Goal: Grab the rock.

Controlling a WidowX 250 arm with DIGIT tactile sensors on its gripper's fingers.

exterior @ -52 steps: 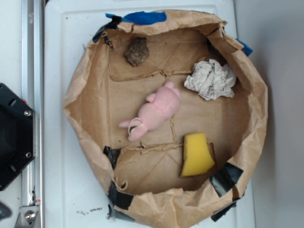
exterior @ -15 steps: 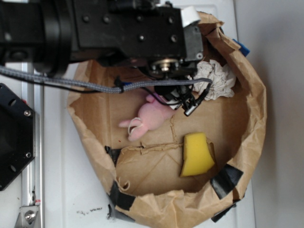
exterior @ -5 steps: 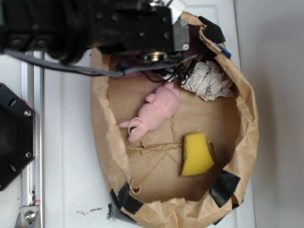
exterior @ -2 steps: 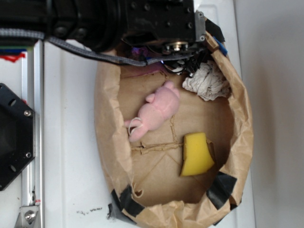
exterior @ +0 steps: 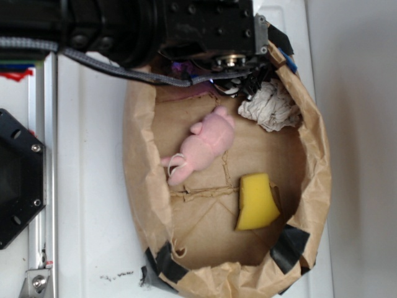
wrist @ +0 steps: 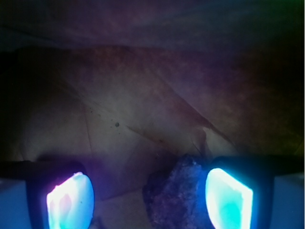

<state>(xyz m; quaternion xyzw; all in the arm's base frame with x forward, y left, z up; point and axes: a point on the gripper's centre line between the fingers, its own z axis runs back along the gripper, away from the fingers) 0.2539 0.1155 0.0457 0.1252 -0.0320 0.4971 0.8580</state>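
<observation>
Between spread fingers (wrist: pixel 70 200) of gripper (wrist: pixel 148 198): rock (wrist: pixel 178 195), nearer one pad. Likely hard, rough, light; pinch across flat flanks, not corners.

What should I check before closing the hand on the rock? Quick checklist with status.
1. Hand open: ok, a wide gap shows between the two glowing pads in the wrist view.
2. Rock between the pads: ok, but off centre, close against the right-side pad in that view.
3. Paper wall clear of the grasp: cannot tell; brown paper bag fills the wrist view right behind the rock.
4. Crumpled paper wad clear of the hand: cannot tell, the arm hides the gap in the exterior view.
5. Pink plush toy and yellow sponge clear: ok, both lie apart from the hand.
</observation>
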